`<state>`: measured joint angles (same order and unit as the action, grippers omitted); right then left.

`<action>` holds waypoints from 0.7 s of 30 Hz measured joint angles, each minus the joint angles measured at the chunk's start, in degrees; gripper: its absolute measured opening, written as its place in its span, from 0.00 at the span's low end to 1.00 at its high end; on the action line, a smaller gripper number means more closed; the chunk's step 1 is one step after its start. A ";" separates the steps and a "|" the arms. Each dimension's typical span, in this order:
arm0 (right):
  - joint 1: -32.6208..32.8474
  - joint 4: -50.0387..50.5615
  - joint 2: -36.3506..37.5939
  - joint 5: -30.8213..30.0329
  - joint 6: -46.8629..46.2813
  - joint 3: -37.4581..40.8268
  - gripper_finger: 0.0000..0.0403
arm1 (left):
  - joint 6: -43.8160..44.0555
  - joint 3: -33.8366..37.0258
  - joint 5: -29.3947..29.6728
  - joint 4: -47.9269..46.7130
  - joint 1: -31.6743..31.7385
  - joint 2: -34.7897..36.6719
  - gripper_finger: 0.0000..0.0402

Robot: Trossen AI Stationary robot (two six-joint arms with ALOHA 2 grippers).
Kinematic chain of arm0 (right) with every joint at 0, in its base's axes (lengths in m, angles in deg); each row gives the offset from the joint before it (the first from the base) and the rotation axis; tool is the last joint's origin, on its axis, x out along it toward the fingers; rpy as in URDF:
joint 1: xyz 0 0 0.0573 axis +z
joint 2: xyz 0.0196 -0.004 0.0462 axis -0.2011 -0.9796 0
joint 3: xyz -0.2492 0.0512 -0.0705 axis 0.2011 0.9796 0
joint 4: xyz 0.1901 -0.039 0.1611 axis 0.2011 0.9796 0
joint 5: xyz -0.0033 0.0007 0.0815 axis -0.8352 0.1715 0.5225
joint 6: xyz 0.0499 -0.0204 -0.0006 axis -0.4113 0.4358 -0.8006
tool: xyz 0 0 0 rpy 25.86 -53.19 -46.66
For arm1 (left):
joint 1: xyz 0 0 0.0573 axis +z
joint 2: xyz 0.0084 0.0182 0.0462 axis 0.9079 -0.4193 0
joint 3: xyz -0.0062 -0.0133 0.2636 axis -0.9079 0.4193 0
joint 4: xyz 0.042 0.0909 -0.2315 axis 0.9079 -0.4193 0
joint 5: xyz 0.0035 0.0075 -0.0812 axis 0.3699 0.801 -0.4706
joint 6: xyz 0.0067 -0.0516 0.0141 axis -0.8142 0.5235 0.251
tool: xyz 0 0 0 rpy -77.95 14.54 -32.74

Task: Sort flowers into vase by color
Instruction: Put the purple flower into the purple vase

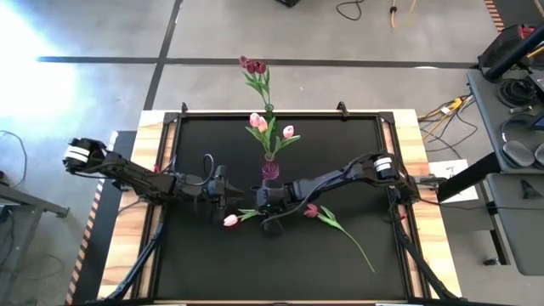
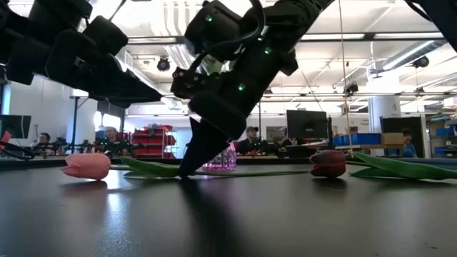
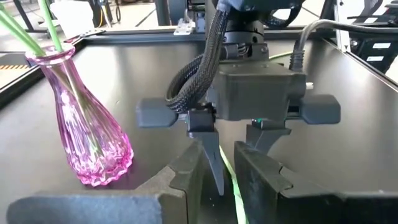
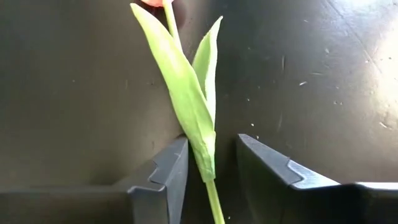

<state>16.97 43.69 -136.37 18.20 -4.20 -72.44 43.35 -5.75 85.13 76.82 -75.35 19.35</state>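
Note:
A pale pink tulip (image 1: 231, 220) lies flat on the black mat, its head (image 2: 87, 165) toward the left. My right gripper (image 1: 265, 223) points down over its stem, open, with one finger on each side of the stem and leaf (image 4: 186, 93). My left gripper (image 1: 234, 194) hovers open just left of it, above the mat (image 2: 143, 93). A dark red tulip (image 1: 312, 210) lies to the right, its stem running toward the near right. A pink glass vase (image 1: 270, 168) holds pink tulips. Dark red tulips (image 1: 255, 68) stand at the far edge. My right gripper comes at the pink tulip from above, fingers across the stem. The inner side of one finger (image 4: 171, 174) lies against the base of the leaf (image 4: 198, 140). The other finger (image 4: 267, 171) stands apart. The tulip lies flat on the mat.
The pink vase (image 3: 87, 124) stands just beyond both grippers, toward the far edge. The two grippers are close together at mid-table. The mat's wooden border (image 1: 153, 127) frames the work area, and open mat lies toward the near edge. People and desks show in the room behind.

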 joint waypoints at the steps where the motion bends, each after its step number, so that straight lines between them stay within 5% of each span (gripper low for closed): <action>1: -0.13 0.61 0.00 -0.04 -0.18 -0.34 0.29 | 0.00 0.00 0.02 0.15 0.01 0.01 0.19; 7: -1.77 2.29 0.42 4.02 -0.76 -0.43 0.06 | -0.06 0.35 0.01 0.13 0.01 -0.22 0.19; 15: -2.08 3.77 5.66 3.97 5.64 1.90 0.03 | -4.03 0.97 2.52 9.64 0.06 1.12 0.19; 21: -2.40 -9.11 17.42 -0.09 5.87 14.97 0.03 | -9.65 2.82 8.22 16.95 0.08 5.15 0.19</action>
<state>14.57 34.58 -118.95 18.11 1.67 -57.47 33.70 -2.93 93.35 93.77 -75.28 24.50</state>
